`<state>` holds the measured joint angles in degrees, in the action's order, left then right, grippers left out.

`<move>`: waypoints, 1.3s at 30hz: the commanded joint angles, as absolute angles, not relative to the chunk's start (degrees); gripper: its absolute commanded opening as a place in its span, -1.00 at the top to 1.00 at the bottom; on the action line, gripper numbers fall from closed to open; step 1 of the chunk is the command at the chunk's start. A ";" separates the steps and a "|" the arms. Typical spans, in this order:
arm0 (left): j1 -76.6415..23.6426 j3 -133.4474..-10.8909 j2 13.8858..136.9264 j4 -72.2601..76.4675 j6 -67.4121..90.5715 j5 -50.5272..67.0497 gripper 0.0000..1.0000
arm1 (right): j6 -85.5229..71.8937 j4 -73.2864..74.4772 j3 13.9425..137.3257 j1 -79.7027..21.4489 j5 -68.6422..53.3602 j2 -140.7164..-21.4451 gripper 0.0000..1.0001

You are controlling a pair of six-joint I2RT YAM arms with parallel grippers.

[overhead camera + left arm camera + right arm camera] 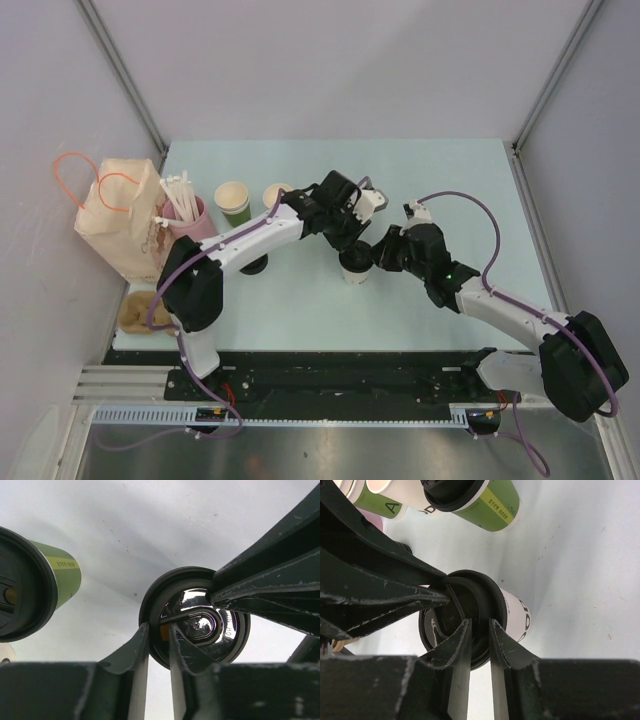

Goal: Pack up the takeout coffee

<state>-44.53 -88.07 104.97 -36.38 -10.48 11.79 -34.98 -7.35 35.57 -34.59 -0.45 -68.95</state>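
The left tool (159,630) and right tool (480,626) crowd one spot, both nipping the rim of the lidded white cup (353,266), so each bars the other's way across it. Left of the left tool, a lidded green cup (42,580) stands near. Ahead of the right tool, that cup, two open cups (375,502) and, farther off, the straw cup (187,218) and paper bag (120,215) close things in. Right of the right tool, the worktop (450,190) lies open.

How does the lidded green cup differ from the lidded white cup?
The green cup has green sides; the white cup has white sides with dark print. The green cup stands free; the left pincer and right pincer pinch the white cup's lid rim. Both wear black lids.
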 commanded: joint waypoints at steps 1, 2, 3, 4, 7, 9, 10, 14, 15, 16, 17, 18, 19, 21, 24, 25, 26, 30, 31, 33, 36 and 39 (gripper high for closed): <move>-46.14 -88.94 102.57 -41.66 -8.62 19.69 0.42 | -33.31 0.44 33.04 -35.95 0.88 -69.44 0.53; -46.14 -89.73 102.48 -41.75 -8.53 19.95 0.37 | -33.40 0.44 33.22 -35.95 0.88 -68.65 0.53; -46.06 -90.17 102.65 -41.66 -8.61 19.95 0.36 | -33.49 0.53 33.40 -36.12 1.05 -68.29 0.52; -46.05 -90.52 102.66 -41.75 -8.44 19.86 0.35 | -33.31 0.44 33.83 -36.04 1.14 -68.03 0.51; -45.79 -91.76 102.75 -41.75 -8.18 19.69 0.34 | -32.44 0.44 35.42 -36.21 2.02 -67.33 0.45; -45.53 -92.37 102.48 -41.84 -8.09 19.60 0.31 | -32.08 0.96 36.56 -36.12 2.46 -66.98 0.43; -45.44 -92.46 102.22 -41.75 -8.09 19.60 0.28 | -31.99 0.97 36.82 -36.30 2.55 -66.80 0.42; -45.09 -92.64 101.60 -41.84 -8.26 19.69 0.20 | -31.29 0.97 37.97 -36.39 2.55 -66.53 0.34; -45.00 -92.55 101.43 -41.75 -8.26 19.60 0.19 | -31.03 0.71 38.49 -36.47 2.46 -66.53 0.32; -44.74 -92.29 101.43 -41.84 -8.26 19.69 0.19 | -30.76 0.79 38.84 -36.74 2.46 -66.71 0.29; -44.65 -92.11 101.34 -41.92 -8.35 19.69 0.19 | -29.98 0.70 39.11 -36.74 2.37 -66.71 0.23; -44.56 -91.94 101.16 -41.92 -8.35 19.69 0.19 | -29.45 0.62 39.81 -37.00 2.11 -66.71 0.20; -44.30 -91.67 101.16 -41.84 -8.52 19.69 0.19 | -28.92 0.53 40.08 -37.18 1.59 -66.62 0.17; -43.86 -91.58 100.90 -41.84 -8.61 19.77 0.19 | -26.38 0.44 40.60 -37.27 0.88 -66.27 0.06; -43.16 -91.58 100.46 -41.84 -8.70 20.04 0.19 | -21.04 1.22 42.80 -37.26 0.70 -64.87 -0.14; -43.07 -91.58 100.37 -41.92 -8.70 19.95 0.18 | -19.70 1.84 44.54 -37.27 0.70 -64.25 -0.18; -42.98 -91.58 100.11 -41.92 -8.79 19.95 0.18 | -18.56 2.37 45.17 -37.27 0.70 -63.81 -0.21; -42.01 -91.49 98.97 -42.01 -8.96 20.65 0.18 | -12.23 4.83 45.79 -37.18 -1.93 -60.21 -0.21; -41.75 -91.32 98.96 -42.01 -8.96 20.83 0.18 | -8.56 5.27 45.79 -37.35 -5.68 -59.60 -0.18; -41.57 -90.62 98.70 -42.10 -9.58 21.09 0.21 | -3.37 6.94 45.79 -38.14 -14.09 -58.80 -0.10; -41.49 -89.83 98.61 -42.19 -9.67 21.53 0.21 | 11.21 10.45 45.79 -40.34 -23.42 -58.54 -0.08; -41.31 -89.47 98.79 -42.27 -9.06 22.06 0.21 | 23.45 12.30 45.53 -41.57 -26.97 -58.01 -0.09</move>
<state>-41.67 -90.04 101.41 -41.69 -9.06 18.98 3.86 7.90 44.16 -39.97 -15.86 -58.85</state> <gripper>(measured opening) 0.396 0.544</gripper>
